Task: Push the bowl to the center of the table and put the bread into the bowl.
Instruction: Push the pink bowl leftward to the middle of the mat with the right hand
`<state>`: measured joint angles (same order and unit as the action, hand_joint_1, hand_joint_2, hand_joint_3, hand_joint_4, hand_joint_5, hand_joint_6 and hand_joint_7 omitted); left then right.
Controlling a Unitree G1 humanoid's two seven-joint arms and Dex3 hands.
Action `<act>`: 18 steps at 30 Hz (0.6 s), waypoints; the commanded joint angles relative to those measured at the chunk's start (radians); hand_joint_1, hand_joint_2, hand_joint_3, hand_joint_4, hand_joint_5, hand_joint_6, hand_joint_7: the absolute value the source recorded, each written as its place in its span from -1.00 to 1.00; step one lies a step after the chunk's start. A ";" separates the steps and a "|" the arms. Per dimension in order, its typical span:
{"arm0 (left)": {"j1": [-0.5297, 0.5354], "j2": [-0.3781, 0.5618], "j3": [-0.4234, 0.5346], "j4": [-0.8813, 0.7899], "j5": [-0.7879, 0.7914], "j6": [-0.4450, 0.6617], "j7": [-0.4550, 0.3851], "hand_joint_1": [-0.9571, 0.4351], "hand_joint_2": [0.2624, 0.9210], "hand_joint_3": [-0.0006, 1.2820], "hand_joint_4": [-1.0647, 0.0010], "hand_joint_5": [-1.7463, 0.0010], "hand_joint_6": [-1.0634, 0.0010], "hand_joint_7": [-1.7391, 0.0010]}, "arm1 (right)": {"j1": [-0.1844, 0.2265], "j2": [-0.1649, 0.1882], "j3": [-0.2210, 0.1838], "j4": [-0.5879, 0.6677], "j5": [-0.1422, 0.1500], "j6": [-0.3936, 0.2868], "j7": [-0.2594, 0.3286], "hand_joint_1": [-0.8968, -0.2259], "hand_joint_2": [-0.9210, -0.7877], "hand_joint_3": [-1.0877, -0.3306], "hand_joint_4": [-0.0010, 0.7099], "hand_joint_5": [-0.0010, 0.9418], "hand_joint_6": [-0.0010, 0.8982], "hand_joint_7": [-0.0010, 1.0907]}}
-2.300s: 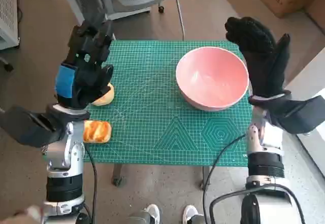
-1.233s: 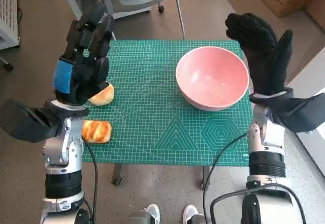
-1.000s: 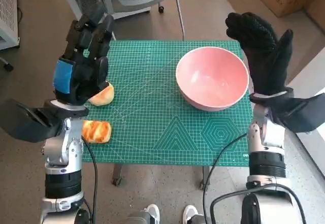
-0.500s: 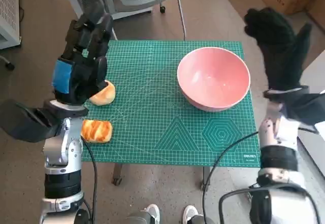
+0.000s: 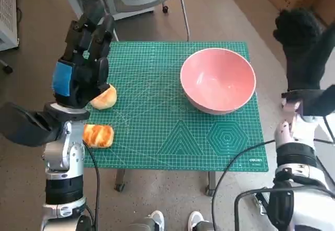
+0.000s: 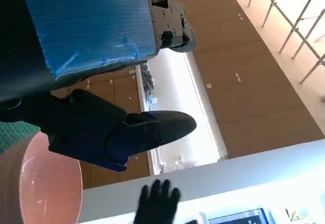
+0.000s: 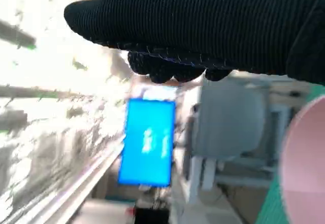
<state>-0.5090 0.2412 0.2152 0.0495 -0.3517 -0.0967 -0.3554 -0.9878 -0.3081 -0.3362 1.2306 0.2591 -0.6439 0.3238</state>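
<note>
Where the green gridded mat covers the table (image 5: pixel 157 152), we see the smooth round pink bowl (image 5: pixel 218 80); two golden bread (image 5: pixel 104 97) pieces lie well left. Our left hand (image 5: pixel 81 66) hovers spread above one, our gloved right hand (image 5: pixel 302 47) spread, empty, beyond the bowl.

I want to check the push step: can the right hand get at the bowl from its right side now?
Probably yes. The right hand is raised beyond the table's right edge, apart from the bowl, and nothing stands between them on the mat. It holds nothing.
</note>
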 commanded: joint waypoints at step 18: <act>0.072 0.022 0.019 -0.071 0.004 -0.004 0.006 -0.54 1.00 -0.11 0.87 0.98 1.00 0.48 | 0.074 0.061 0.029 0.099 -0.120 0.243 -0.134 -0.05 -1.00 -0.32 -0.58 -0.96 -0.36 -0.97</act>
<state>-0.4535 0.2504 0.2290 0.0100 -0.3519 -0.0992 -0.3523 -0.9467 -0.2703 -0.3061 1.3139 0.1499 -0.4392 0.1999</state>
